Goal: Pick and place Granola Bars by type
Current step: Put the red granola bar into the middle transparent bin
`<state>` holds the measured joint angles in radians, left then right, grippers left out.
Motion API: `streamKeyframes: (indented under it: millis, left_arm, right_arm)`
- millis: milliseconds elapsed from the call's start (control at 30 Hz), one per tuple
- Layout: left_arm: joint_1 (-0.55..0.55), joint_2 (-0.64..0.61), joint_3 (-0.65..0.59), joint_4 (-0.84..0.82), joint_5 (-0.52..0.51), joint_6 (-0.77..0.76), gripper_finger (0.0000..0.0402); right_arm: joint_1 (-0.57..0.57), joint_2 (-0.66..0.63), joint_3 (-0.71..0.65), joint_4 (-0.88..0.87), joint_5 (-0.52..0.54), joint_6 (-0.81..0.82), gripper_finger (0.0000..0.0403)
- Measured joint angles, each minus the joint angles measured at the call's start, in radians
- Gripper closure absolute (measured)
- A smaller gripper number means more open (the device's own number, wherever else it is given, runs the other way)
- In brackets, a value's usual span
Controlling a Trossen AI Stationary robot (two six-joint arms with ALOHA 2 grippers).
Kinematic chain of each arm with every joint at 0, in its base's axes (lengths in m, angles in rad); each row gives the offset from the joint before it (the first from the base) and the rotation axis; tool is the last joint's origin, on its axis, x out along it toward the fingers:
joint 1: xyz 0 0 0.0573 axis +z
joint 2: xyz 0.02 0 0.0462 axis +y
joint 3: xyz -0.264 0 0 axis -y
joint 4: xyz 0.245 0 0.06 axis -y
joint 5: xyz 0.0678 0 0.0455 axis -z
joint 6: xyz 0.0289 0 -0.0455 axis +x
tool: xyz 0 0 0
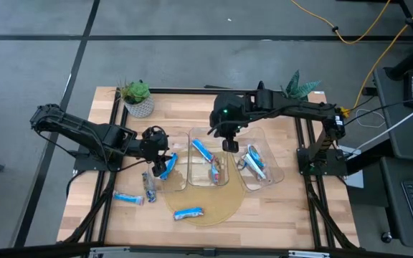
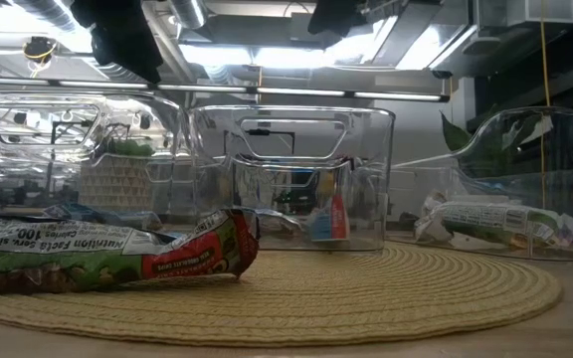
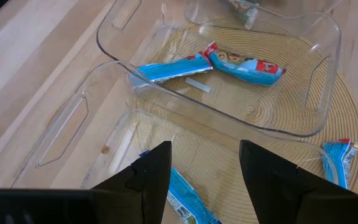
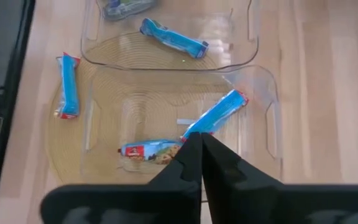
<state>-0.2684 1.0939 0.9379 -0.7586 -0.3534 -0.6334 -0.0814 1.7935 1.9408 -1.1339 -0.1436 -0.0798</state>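
Hovering over the left clear bin (image 1: pixel 169 170), the left claw (image 1: pixel 158 152) has its two fingers (image 3: pixel 151 177) partly open with nothing between them; a blue-wrapped bar (image 3: pixel 188 199) lies in that bin directly beneath it. The right claw (image 1: pixel 229 143) hangs above the far end of the middle bin (image 1: pixel 210 163), its fingers pressed together and gripping nothing.

Three clear bins stand side by side on a round woven mat (image 1: pixel 214 209) on the wooden table (image 1: pixel 278 208). The middle bin holds two Granola Bars: a long blue bar (image 4: pixel 216 115) and a bar with red on its wrapper (image 4: pixel 151 150). The right bin (image 1: pixel 260 163) holds blue-and-white bars (image 1: pixel 253 161), though how many is hard to tell.

Three bars lie outside the bins. One blue bar (image 1: pixel 129 198) rests on the bare table near the front left, a darker bar (image 1: pixel 149 186) lies just beside the left bin, and another blue bar (image 1: pixel 189 213) sits on the mat in front of the bins.

A small potted plant (image 1: pixel 138 97) stands at the far left corner of the table, and a leafy plant (image 1: pixel 300 86) at the far right.
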Motion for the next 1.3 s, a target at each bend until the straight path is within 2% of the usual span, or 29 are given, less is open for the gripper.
streamKeyframes:
  millis: [133, 300, 433, 600, 800, 1000, 1100, 1300]
  left_arm:
    - [0.000, 0.000, 0.000, 0.000, 0.013, -0.010, 0.0221]
    - [-0.009, 0.000, 0.000, 0.008, 0.119, 0.044, 0.0224]
    - [-0.073, 0.000, -0.001, 0.094, 0.200, 0.145, 0.0230]
    - [-0.179, 0.000, -0.001, 0.170, 0.203, 0.172, 0.0236]
    - [-0.339, 0.000, -0.001, 0.163, 0.220, 0.091, 0.0240]
    - [-0.495, 0.000, -0.001, 0.149, 0.212, -0.035, 0.0241]
    - [-0.571, 0.003, -0.001, 0.084, 0.191, -0.136, 0.0245]
    - [-0.707, 0.029, -0.001, -0.098, 0.161, -0.365, 0.0246]
  right_arm:
    - [0.000, 0.000, 0.000, 0.002, -0.008, 0.017, 0.0369]
    - [0.026, 0.000, 0.000, 0.007, 0.018, 0.016, 0.0355]
    - [0.055, 0.000, 0.000, 0.008, 0.055, -0.005, 0.0358]
    - [0.084, 0.000, 0.000, 0.008, 0.071, 0.019, 0.0364]
    - [0.120, 0.000, 0.000, 0.008, 0.077, 0.075, 0.0371]
    - [0.154, 0.000, 0.000, 0.008, 0.137, 0.132, 0.0377]
    - [0.170, 0.000, 0.000, 0.008, 0.149, 0.167, 0.0380]
    - [0.213, 0.000, 0.000, 0.008, 0.242, 0.204, 0.0387]
